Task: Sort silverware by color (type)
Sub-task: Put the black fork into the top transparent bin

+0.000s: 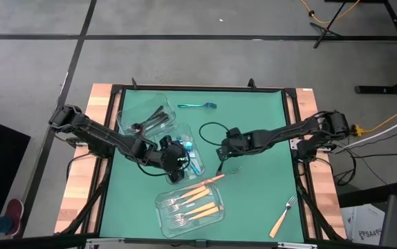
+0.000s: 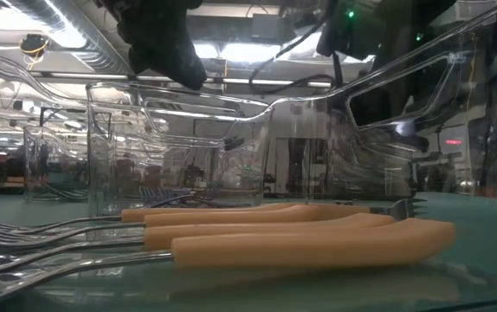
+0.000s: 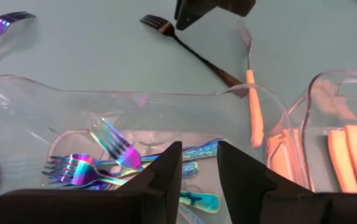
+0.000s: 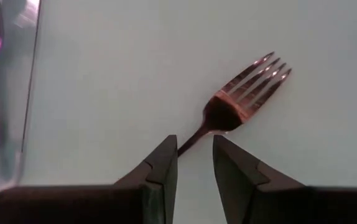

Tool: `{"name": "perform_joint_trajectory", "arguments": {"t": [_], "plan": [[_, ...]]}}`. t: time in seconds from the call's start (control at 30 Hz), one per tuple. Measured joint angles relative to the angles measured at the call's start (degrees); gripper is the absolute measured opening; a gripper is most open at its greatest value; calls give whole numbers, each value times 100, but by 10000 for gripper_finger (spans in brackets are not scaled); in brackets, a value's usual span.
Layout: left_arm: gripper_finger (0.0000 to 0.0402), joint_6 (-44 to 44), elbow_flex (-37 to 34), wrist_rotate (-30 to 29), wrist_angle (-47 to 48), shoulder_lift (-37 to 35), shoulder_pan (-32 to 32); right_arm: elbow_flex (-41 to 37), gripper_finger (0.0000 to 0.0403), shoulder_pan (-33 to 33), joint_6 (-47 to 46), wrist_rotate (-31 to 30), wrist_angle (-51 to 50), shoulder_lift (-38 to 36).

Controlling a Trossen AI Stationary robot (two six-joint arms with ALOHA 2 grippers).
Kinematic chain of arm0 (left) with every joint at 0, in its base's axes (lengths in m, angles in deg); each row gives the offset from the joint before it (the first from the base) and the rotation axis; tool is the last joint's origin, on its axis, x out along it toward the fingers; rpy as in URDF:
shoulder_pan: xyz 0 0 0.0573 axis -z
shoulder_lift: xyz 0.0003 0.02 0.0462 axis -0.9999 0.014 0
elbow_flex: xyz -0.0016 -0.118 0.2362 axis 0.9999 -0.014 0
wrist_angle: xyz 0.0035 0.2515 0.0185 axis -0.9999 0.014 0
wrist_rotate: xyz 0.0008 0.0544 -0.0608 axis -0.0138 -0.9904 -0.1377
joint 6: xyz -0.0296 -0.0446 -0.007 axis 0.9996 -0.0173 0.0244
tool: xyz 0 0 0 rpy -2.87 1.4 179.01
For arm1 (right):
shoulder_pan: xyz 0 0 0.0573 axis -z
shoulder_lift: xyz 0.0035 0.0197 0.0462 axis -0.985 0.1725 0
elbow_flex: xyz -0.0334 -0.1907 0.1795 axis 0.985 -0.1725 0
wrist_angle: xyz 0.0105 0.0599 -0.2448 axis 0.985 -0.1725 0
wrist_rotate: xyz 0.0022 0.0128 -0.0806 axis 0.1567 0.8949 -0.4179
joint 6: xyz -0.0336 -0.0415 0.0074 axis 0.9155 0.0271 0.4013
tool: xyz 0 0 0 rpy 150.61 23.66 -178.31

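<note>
A dark fork [image 4: 244, 93] lies flat on the green mat, also seen in the left wrist view [image 3: 188, 46]. My right gripper [image 4: 194, 163] hangs open just above its neck, fingers pointing steeply down with a narrow gap. My left gripper [image 3: 199, 171] is open over the middle clear container [image 1: 197, 142], which holds iridescent forks [image 3: 113, 149]. Nothing sits between its fingers. An orange-handled utensil [image 3: 252, 102] rests on the mat beside the dark fork. A teal fork [image 1: 197, 106] lies near the far edge, and an orange-handled fork [image 1: 282, 217] lies at the near right.
A clear container [image 1: 124, 114] at the far left holds black silverware. Another clear container [image 1: 162, 202] at the near edge holds orange-handled forks [image 2: 300, 236]. A dark cable [image 1: 209, 128] loops above the mat by the right arm. Bare mat lies to the right.
</note>
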Motion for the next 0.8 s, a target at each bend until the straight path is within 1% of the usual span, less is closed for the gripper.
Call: {"name": "perform_joint_trajectory", "arguments": {"t": [0.47,0.8], "plan": [[95,2,0,-46,28,0,0,0,92,0,-2,41,358,554],[95,5,0,-92,44,0,0,11,92,-5,-136,37,425,661]]}}
